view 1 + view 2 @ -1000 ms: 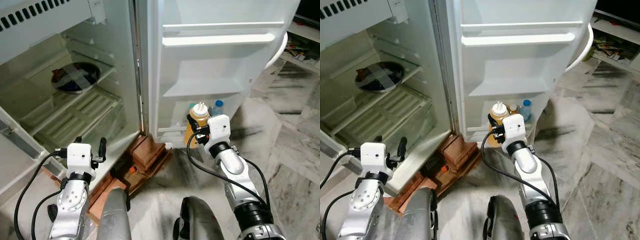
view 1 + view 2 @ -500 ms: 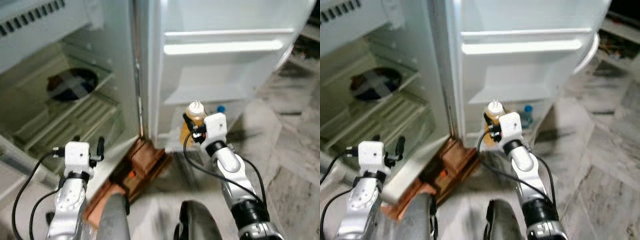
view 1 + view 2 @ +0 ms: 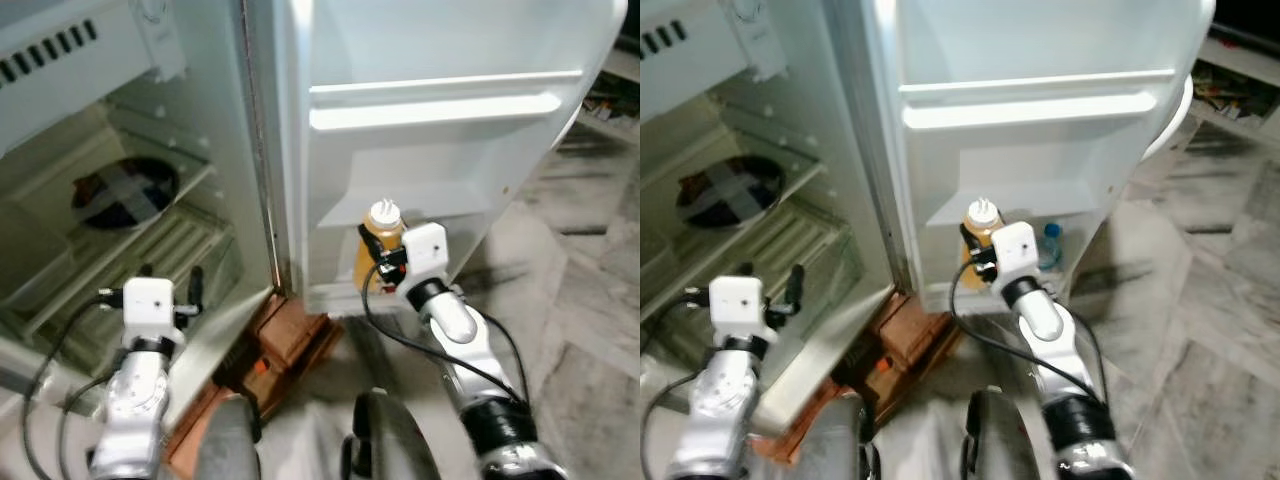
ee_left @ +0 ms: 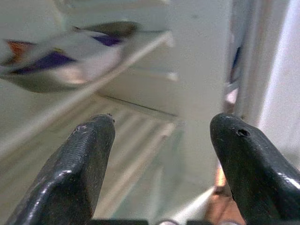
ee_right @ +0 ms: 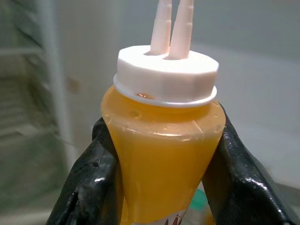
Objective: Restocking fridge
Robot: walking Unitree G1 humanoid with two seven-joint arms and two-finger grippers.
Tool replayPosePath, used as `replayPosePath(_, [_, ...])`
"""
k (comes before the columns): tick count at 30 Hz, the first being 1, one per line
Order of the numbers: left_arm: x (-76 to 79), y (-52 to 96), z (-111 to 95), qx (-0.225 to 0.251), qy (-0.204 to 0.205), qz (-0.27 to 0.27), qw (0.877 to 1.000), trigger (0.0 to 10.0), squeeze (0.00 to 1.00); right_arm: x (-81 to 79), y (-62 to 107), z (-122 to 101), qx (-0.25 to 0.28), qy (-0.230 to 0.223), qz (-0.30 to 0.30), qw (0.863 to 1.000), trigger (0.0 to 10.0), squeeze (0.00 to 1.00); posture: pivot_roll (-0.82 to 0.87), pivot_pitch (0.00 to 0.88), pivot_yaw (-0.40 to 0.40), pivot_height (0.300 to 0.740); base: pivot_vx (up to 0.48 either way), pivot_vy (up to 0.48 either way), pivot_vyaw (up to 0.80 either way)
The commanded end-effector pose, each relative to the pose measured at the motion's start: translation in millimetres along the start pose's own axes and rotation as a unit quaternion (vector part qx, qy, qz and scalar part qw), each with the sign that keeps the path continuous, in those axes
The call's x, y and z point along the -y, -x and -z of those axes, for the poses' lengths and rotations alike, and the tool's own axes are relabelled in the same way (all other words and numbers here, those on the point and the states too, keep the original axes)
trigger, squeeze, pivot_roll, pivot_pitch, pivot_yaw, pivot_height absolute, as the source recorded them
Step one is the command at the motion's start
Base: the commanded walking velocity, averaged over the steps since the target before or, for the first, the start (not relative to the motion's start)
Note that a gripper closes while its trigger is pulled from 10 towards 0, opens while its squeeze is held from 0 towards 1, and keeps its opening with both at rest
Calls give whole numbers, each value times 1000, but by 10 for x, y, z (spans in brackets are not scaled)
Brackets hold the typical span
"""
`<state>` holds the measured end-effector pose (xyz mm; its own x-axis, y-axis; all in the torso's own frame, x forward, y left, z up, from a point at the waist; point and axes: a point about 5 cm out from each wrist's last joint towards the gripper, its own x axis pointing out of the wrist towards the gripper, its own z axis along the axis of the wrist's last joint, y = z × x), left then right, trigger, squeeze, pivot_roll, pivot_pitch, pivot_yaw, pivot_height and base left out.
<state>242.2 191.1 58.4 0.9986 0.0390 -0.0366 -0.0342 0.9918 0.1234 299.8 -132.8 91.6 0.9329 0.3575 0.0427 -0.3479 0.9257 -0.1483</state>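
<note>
The right pincer (image 5: 159,187) is clamping a squeeze bottle (image 5: 161,154) of orange-yellow sauce, one black finger (image 5: 89,183) pressing each side of its shoulder. The bottle is standing upright in the grip, wearing a white cap (image 5: 166,77) with two pale nozzles; a scrap of red print is peeking out at the label's cut-off top edge, too little to read. In the head views this bottle (image 3: 378,250) is hovering in front of the low shelf of the open fridge door (image 3: 440,150). Just beyond the right pincer, a small bottle with a blue cap (image 3: 1048,245) is sitting in that door shelf, mostly in plain view to the right of the wrist in the right eye view. The upper door shelves are blurring into white bands.

The left pincer (image 4: 159,154) is hanging with its fingers apart, gripping nothing, near the lower edge of the fridge's main compartment (image 3: 150,220). Ahead of it, ribbed shelves are running inward, and on the shelf above, a dark round dish (image 3: 125,190) is holding something with purple and red patches, too blurred to name. Reddish bricks (image 3: 285,335) are lying on the floor below the door hinge.
</note>
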Motion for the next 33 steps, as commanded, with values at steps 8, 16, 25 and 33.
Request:
replayPosePath(8, [-11,-3,26,-6,-3,-1,1000,10000,0,-15,-10,-21,7,0,-7,1000,10000,0,72,99,-16,653,263,0,542])
replayPosePath(16, [-15,-13,34,-11,3,0,1000,10000,0,23,-18,16,-6,-8,8,1000,10000,0,79,100,-18,653,0,0,79])
replayPosePath(25, [-263,73,87,-24,-26,-16,999,10000,0,62,-18,44,-19,9,27,999,10000,0,94,121,-16,653,0,0,0])
replayPosePath(33, [-589,115,22,-11,-96,-47,994,10000,0,50,4,40,-12,-2,26,1000,10000,0,107,151,-2,618,0,0,0])
